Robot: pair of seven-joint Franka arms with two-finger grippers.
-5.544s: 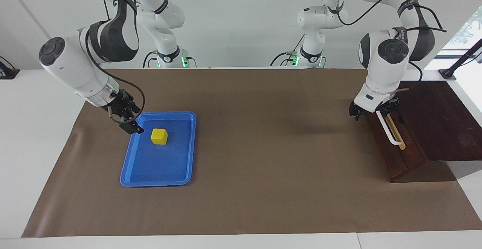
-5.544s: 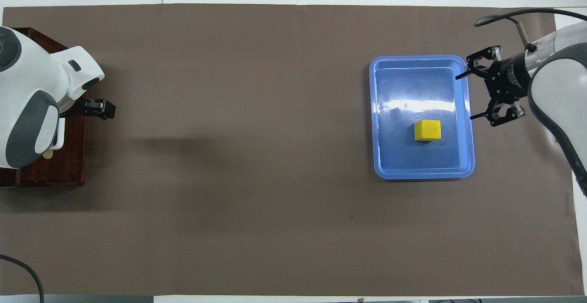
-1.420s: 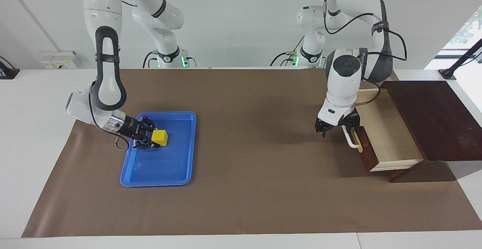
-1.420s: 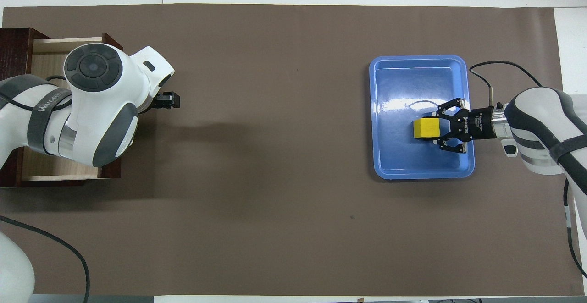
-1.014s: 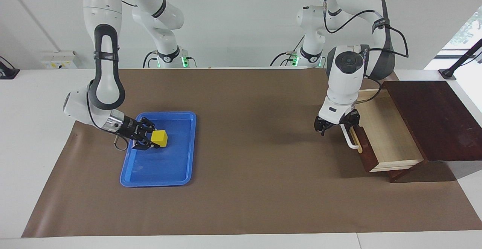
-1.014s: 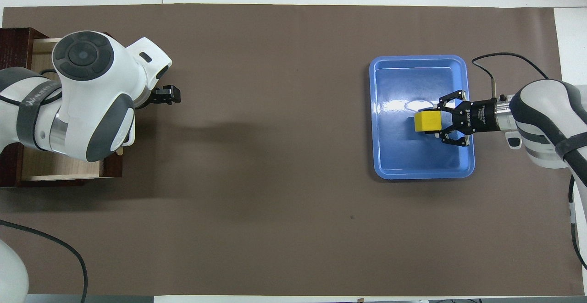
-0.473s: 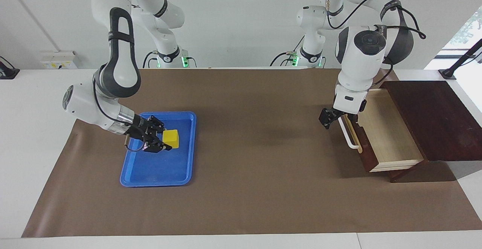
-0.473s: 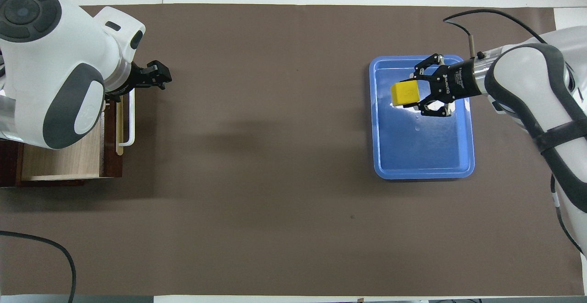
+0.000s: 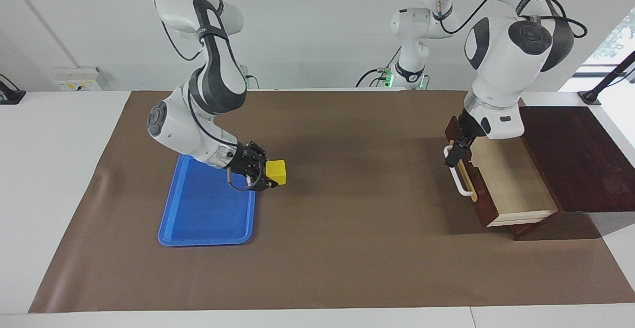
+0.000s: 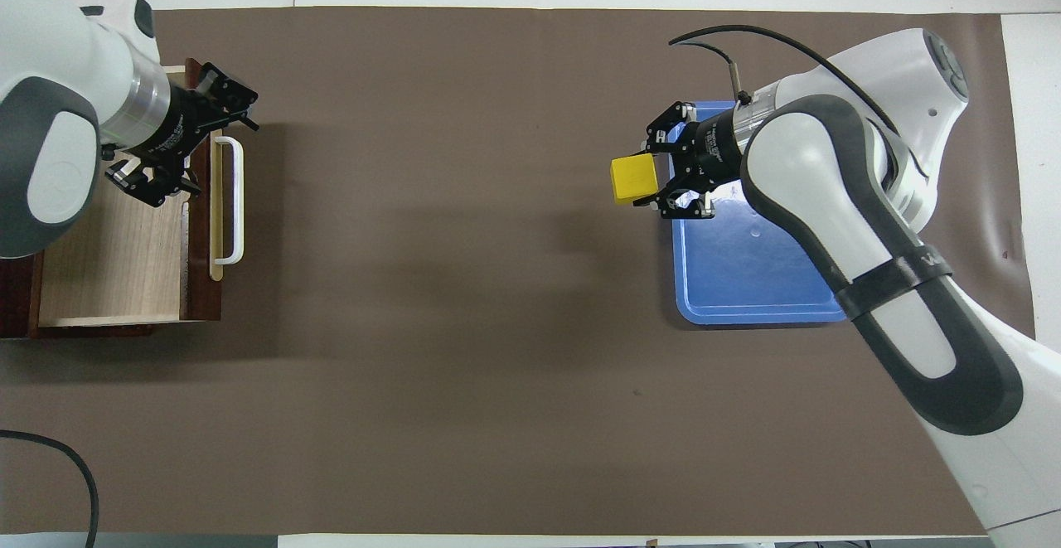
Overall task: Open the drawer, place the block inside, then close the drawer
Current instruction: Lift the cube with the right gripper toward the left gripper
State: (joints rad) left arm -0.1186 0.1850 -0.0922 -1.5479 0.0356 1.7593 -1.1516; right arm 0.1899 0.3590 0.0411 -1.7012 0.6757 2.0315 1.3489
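My right gripper is shut on the yellow block and holds it in the air over the brown mat, just past the blue tray's edge toward the left arm's end; it shows the same in the overhead view, block. The drawer of the dark wooden box stands pulled out, its pale inside bare. My left gripper is open, raised over the drawer's front by the end of the white handle away from my bases, not holding it.
The blue tray lies on the brown mat toward the right arm's end, with nothing in it. The wide stretch of mat lies between tray and drawer. The left arm's black cable hangs over the table's near corner.
My right gripper closed on the block, lifted it out of the tray and carried it toward the drawer's end. My left gripper pulled the drawer open, released the handle, rose and opened.
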